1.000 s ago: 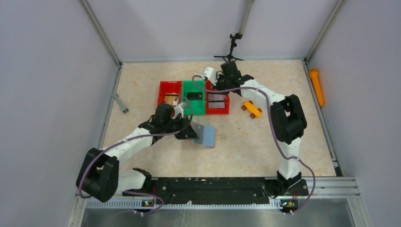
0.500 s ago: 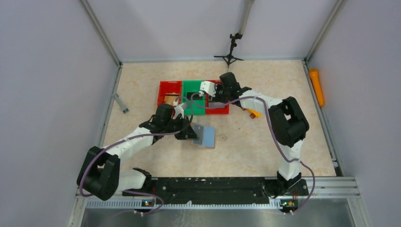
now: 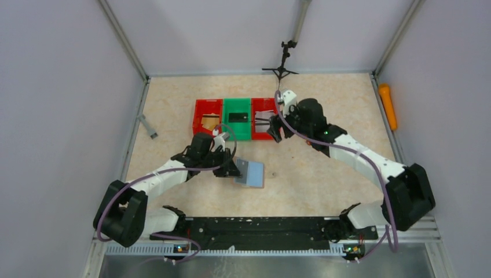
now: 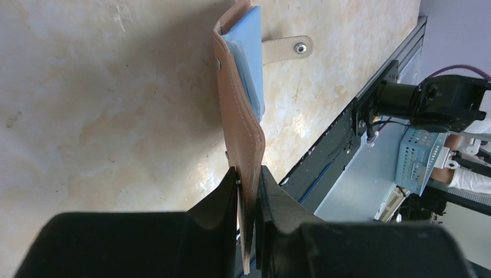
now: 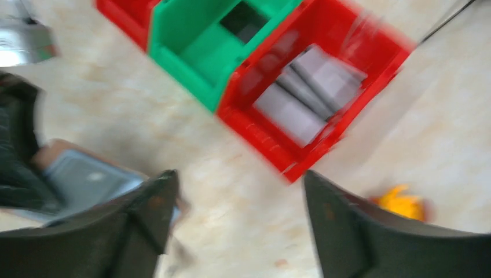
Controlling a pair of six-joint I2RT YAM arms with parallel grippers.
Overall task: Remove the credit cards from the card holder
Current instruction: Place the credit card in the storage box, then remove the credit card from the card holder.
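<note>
The tan card holder [image 3: 250, 173] is held open above the table, and my left gripper [image 3: 231, 167] is shut on its left edge. In the left wrist view the holder [image 4: 240, 110] runs away from the gripper [image 4: 248, 185], with a light blue credit card [image 4: 250, 52] tucked inside. My right gripper [image 3: 274, 132] hangs open and empty just in front of the right red bin [image 3: 277, 128], which holds white-grey cards [image 5: 307, 92]. A black card [image 3: 237, 117] lies in the green bin [image 3: 237, 133]. A tan card [image 3: 209, 121] sits in the left red bin [image 3: 198, 116].
A yellow toy [image 5: 402, 202] lies right of the bins, mostly under the right arm in the top view. An orange cylinder [image 3: 387, 106] rests by the right wall, a small black tripod [image 3: 282, 63] at the back, and a grey tool [image 3: 147, 126] near the left wall.
My right gripper has gone from shut to open and has swung from over the right red bin to its near right side. The left gripper keeps its hold on the card holder, barely moving.
</note>
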